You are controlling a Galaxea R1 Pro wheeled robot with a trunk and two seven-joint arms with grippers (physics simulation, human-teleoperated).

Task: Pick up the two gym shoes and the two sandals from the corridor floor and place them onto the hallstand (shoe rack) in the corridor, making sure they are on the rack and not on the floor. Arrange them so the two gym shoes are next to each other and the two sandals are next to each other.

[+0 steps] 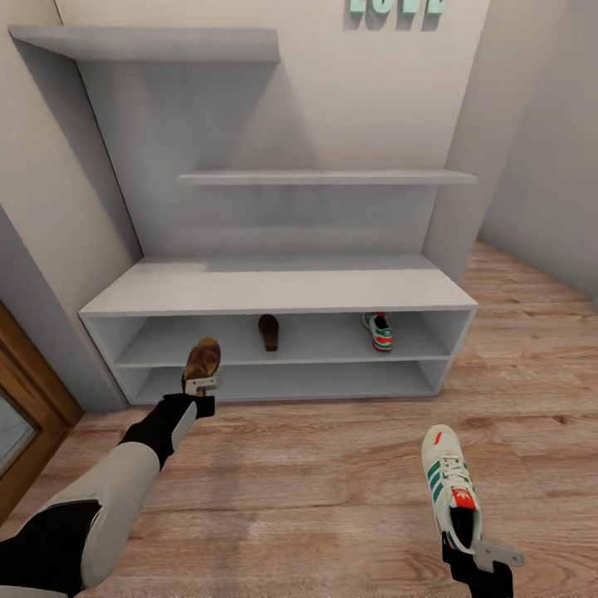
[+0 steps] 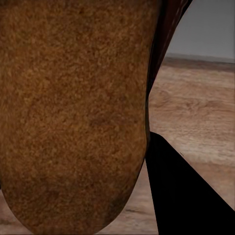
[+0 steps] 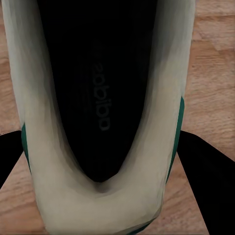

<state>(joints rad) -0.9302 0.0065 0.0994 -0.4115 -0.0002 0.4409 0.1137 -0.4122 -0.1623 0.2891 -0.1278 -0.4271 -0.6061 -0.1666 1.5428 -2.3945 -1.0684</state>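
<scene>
My left gripper (image 1: 199, 385) is shut on a brown sandal (image 1: 202, 360), held up in front of the hallstand (image 1: 274, 291) at its lower left; the sandal's tan sole (image 2: 73, 112) looms close in the left wrist view. My right gripper (image 1: 477, 552) is shut on the heel of a white gym shoe (image 1: 448, 486) with green stripes, held over the corridor floor (image 1: 316, 482) at the lower right; its dark opening (image 3: 98, 88) faces the right wrist camera. A second sandal (image 1: 268, 331) and a second gym shoe (image 1: 378, 330) stand apart on the upper shelf row.
A wood-framed door (image 1: 25, 407) stands at the left edge. Floating wall shelves (image 1: 324, 177) hang above the bench top, with teal letters (image 1: 397, 7) on the wall. A wall (image 1: 531, 166) closes the right side; open floor lies before the rack.
</scene>
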